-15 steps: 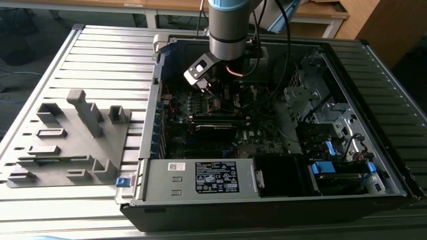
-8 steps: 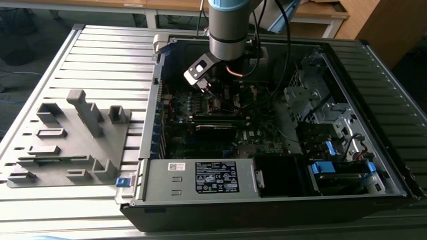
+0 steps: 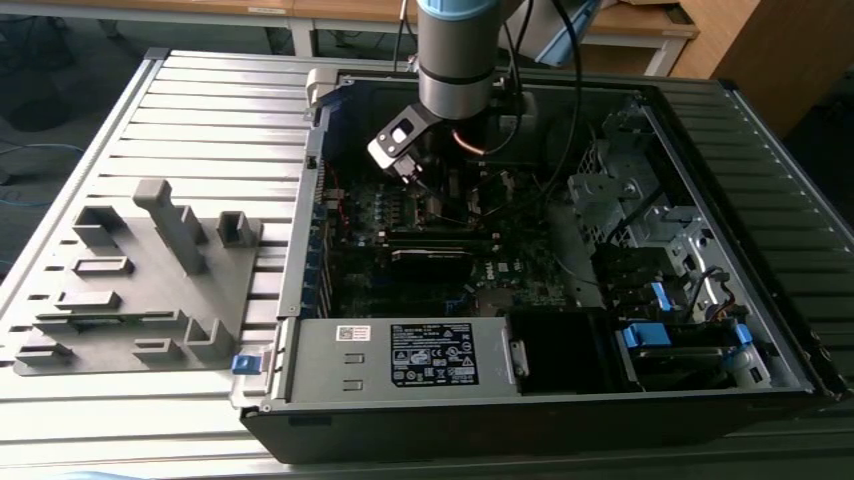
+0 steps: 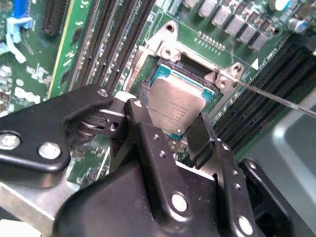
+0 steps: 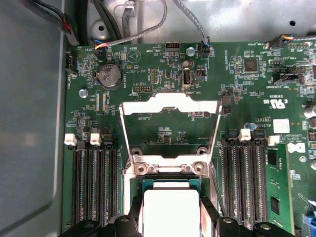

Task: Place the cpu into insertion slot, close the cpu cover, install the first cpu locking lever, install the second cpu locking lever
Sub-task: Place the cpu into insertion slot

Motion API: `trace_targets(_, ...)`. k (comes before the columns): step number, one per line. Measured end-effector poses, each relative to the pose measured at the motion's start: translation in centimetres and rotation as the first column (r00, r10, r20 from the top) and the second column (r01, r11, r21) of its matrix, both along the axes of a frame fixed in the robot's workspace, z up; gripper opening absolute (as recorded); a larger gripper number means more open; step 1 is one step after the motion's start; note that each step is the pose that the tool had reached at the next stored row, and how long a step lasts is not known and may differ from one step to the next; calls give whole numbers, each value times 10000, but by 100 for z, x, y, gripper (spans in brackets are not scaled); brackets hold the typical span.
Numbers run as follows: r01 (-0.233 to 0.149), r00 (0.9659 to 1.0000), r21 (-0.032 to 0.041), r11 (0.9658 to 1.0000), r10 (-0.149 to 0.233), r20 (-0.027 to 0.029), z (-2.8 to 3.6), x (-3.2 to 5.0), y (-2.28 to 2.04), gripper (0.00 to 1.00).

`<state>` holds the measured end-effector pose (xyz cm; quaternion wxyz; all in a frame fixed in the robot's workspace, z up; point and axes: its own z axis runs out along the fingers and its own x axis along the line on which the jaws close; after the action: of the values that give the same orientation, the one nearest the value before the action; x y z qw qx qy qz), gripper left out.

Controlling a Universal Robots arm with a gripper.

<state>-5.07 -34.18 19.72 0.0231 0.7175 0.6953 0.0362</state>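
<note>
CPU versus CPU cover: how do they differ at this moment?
The cpu is a solid grey-topped square; the cpu cover is a silver frame with a big window. The cpu is held in the gripper at the insertion slot; the cpu cover stands swung open, untouched. Both are square and metallic.

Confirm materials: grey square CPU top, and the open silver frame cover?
The small flat square grey cpu: top looks like dull metal, matte sheen with faint print, glaring white under light. The thin silver square-frame cpu cover: likely stamped sheet metal, bright finish, thin bent edges; probably steel, but the alloy can't be told.
</note>
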Motion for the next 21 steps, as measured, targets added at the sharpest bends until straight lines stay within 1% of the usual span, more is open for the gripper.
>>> trace_targets(1,0,10000,-2,10000,0,-2,13,0,0,54)
trace_targets(4,0,10000,0,10000,0,-1,13,0,0,54)
trace_targets(13,-1,10000,1,10000,1,-4,-10,1,-1,54)
trace_targets(17,-1,10000,3,10000,1,-3,-35,1,0,54)
trace_targets(21,0,10000,-1,10000,0,-6,-44,1,-1,54)
